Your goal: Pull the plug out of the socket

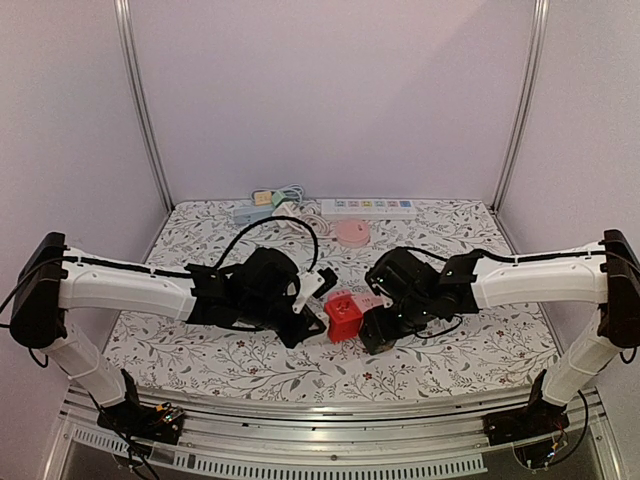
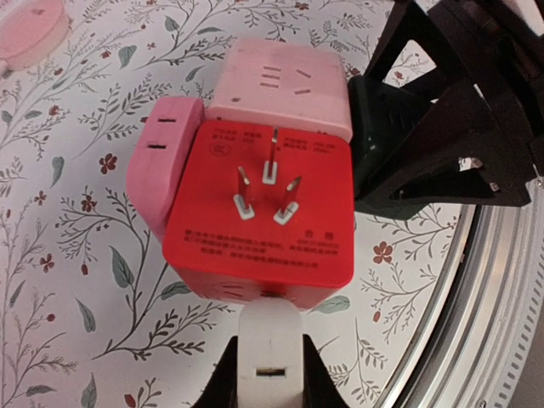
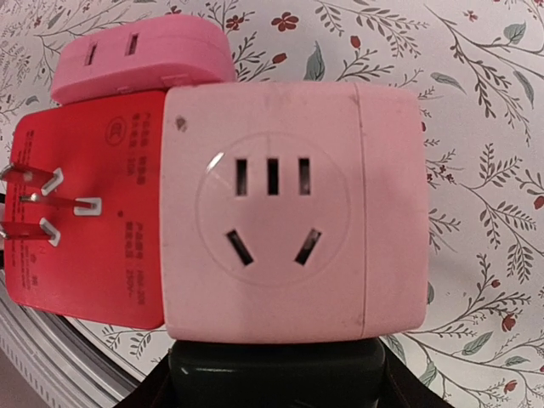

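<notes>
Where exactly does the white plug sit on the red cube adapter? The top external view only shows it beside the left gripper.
Observer: In the left wrist view the white plug, pinched in the left gripper, meets the red cube adapter on the face adjoining the one with its three metal prongs. No gap shows.
Operator: Is the right gripper actually on the adapter?
Observer: Yes. The left wrist view shows a black finger of the right gripper against the adapter's dark green part.
</notes>
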You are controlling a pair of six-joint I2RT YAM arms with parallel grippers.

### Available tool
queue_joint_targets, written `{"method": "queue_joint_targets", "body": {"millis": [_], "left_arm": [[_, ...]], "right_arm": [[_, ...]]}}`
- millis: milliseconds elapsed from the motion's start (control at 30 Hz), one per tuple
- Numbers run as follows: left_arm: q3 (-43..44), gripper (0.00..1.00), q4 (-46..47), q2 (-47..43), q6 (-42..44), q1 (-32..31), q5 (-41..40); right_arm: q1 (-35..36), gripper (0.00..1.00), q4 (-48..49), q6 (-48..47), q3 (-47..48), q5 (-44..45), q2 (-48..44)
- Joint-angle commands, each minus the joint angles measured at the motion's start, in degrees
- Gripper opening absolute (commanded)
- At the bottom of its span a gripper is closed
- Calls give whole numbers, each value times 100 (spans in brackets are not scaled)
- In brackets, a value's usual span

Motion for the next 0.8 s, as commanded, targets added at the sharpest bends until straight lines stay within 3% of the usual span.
{"method": "queue_joint_targets", "body": {"millis": [0,400,767], "left_arm": [[16,0,-264,-202,-74,82,105],[-1,0,-253,-241,-93,95,126],[-1,0,-252,-248,-109,109,111]], "right_arm": [[56,45,232,-316,-75,498,-297],[279,45,629,-780,-332,504,-486],[202,44,159,23,-52,1142,-359]]}}
